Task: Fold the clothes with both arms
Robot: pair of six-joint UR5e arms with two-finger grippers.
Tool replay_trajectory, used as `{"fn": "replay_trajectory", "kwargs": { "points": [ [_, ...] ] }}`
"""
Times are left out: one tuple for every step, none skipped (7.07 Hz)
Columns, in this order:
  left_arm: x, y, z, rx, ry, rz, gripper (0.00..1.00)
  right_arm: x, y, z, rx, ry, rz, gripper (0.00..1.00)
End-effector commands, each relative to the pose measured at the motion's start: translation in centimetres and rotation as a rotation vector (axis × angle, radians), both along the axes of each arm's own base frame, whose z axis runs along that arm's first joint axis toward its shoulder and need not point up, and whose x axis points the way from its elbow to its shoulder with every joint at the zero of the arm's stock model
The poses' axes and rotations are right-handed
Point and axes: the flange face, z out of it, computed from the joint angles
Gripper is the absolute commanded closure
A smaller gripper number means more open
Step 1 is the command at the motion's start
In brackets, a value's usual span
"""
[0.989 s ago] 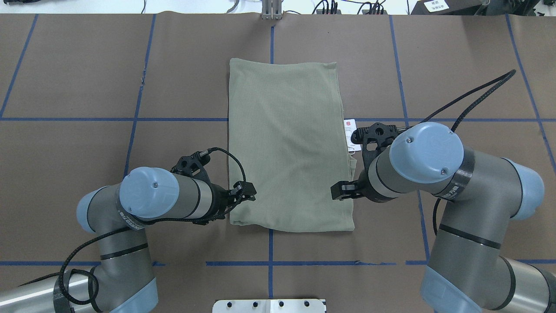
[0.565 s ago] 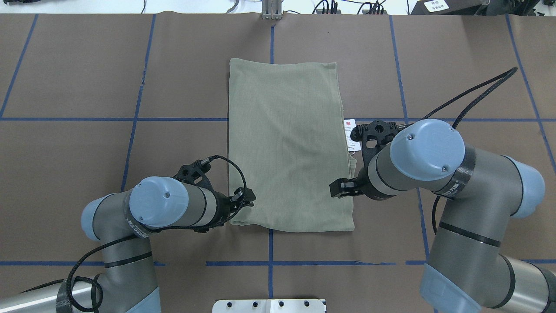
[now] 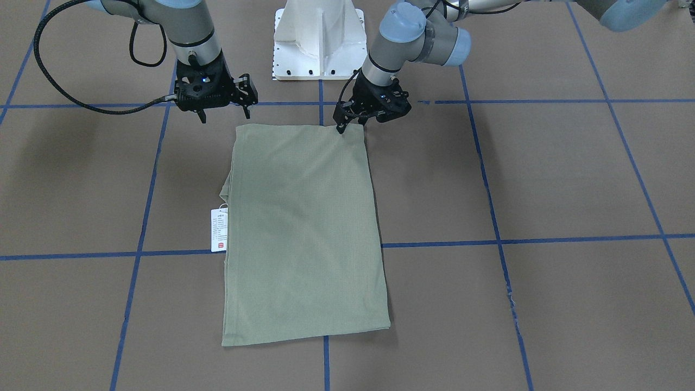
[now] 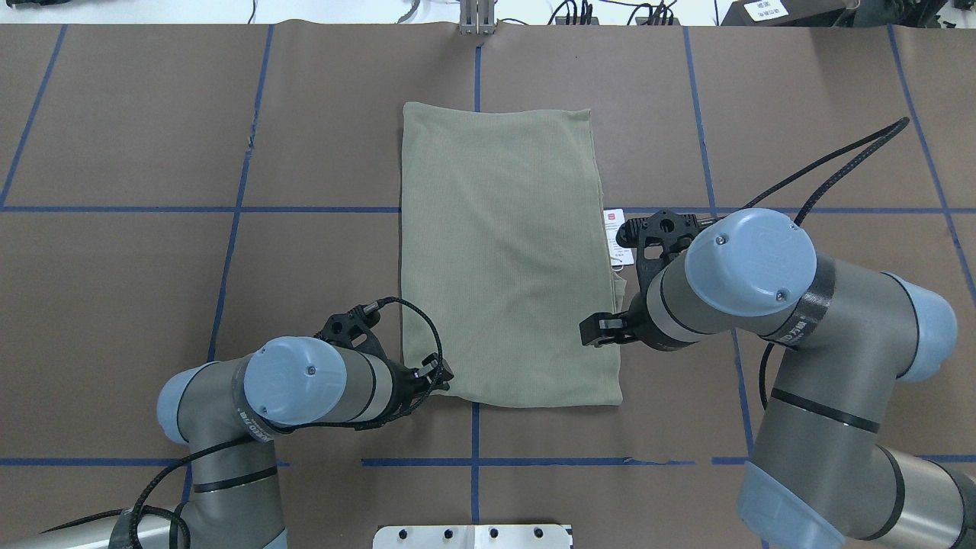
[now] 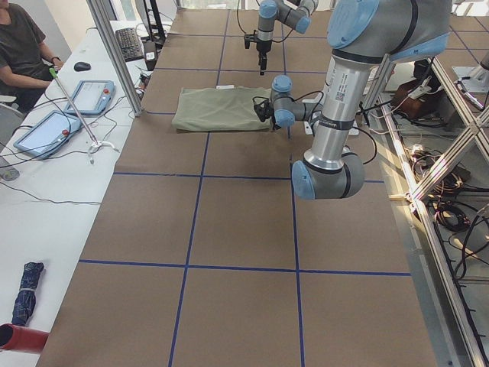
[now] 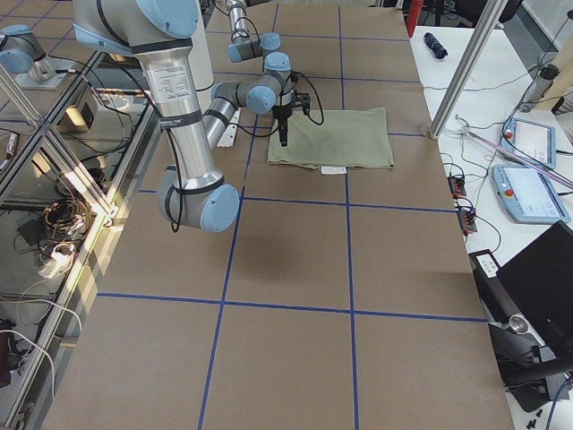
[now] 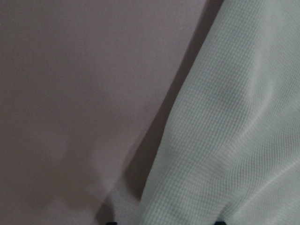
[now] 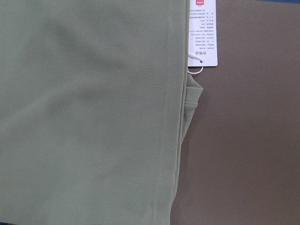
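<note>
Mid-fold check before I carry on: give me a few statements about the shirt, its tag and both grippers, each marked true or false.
1. The sage-green shirt lies folded into a flat rectangle on the brown table. True.
2. The white hang tag with a red mark sticks out on the left arm's side of the shirt. False: it sticks out on the right arm's side.
3. The left gripper is at the shirt's corner on the edge nearest the robot's base. True.
4. The right gripper is shut on the tag. False: it is open, holds nothing, and the tag lies free on the table.
</note>
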Motion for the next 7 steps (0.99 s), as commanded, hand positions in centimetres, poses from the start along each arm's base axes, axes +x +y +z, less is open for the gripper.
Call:
{"fn": "replay_trajectory", "kwargs": {
  "points": [
    [-0.93,-1.19,-0.41,0.009,0.008,-0.021,0.38,-0.01,-0.01,0.1,-0.001,0.002,0.0,0.0],
    [-1.04,-1.47,-0.34,0.012,0.006,-0.023,0.34,0.0,0.0,0.18,-0.002,0.003,0.0,0.0],
    [-1.28,-1.9,-0.22,0.014,0.003,-0.03,0.23,0.0,0.0,0.19,-0.001,0.003,-0.001,0.0],
    [-1.28,-1.91,0.04,0.013,-0.002,-0.03,0.09,0.0,0.0,0.19,-0.002,0.003,0.0,0.0],
    [-1.21,-1.81,-0.06,0.012,0.0,-0.027,0.05,0.01,0.0,0.27,-0.002,0.005,0.0,0.0],
    [-1.07,-1.76,-0.02,0.012,-0.001,-0.025,0.05,0.01,0.0,0.27,-0.002,0.005,0.0,0.0],
    [-0.93,-1.8,0.09,0.011,-0.004,-0.025,0.05,0.03,0.01,0.35,-0.002,0.006,-0.001,0.0]
  ]
}}
